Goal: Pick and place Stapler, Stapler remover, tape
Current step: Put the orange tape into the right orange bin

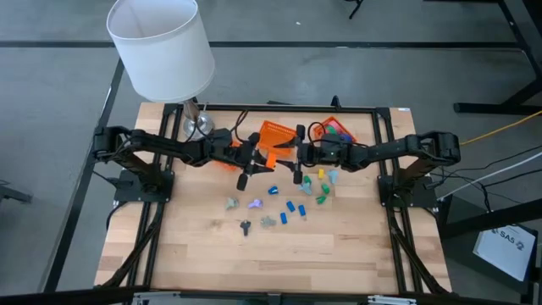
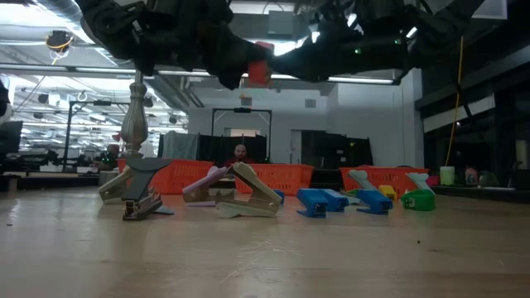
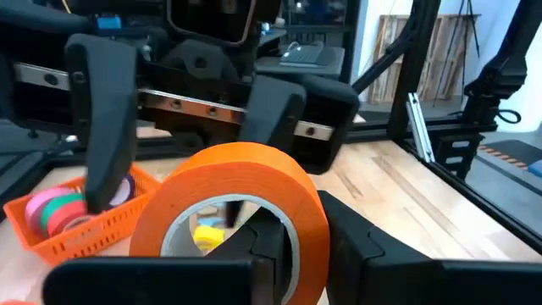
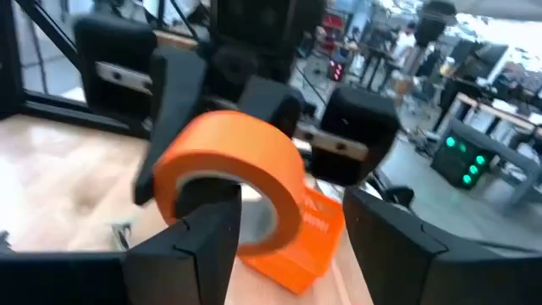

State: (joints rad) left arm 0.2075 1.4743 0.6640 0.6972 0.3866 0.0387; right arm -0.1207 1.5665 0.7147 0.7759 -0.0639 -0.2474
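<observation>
An orange tape roll [image 3: 237, 191] hangs above the table's middle, in front of an orange basket [image 1: 275, 134]. My left gripper [image 1: 257, 161] comes from the table's left and is shut on the roll. My right gripper [image 1: 298, 161] faces it from the right, open, its fingers [image 4: 190, 241] standing on either side of the roll [image 4: 233, 165]; whether they touch it I cannot tell. Small staplers [image 2: 248, 197] and stapler removers [image 1: 246, 226] lie scattered on the wood nearer the front. My left gripper pinches the roll's wall [image 3: 309, 241] with one finger [image 3: 262, 246] inside the hole and one finger [image 3: 364, 250] outside. The fingers come about level from the table's left. The roll is lifted clear of the table, its hole turned toward the left gripper.
A second orange basket [image 1: 339, 129] at the back right holds pink and green tape rolls [image 3: 59, 212]. A lamp with a white shade [image 1: 161, 42] stands at the back left on its base [image 1: 196, 125]. Bare wood lies along the front edge [image 1: 271, 271].
</observation>
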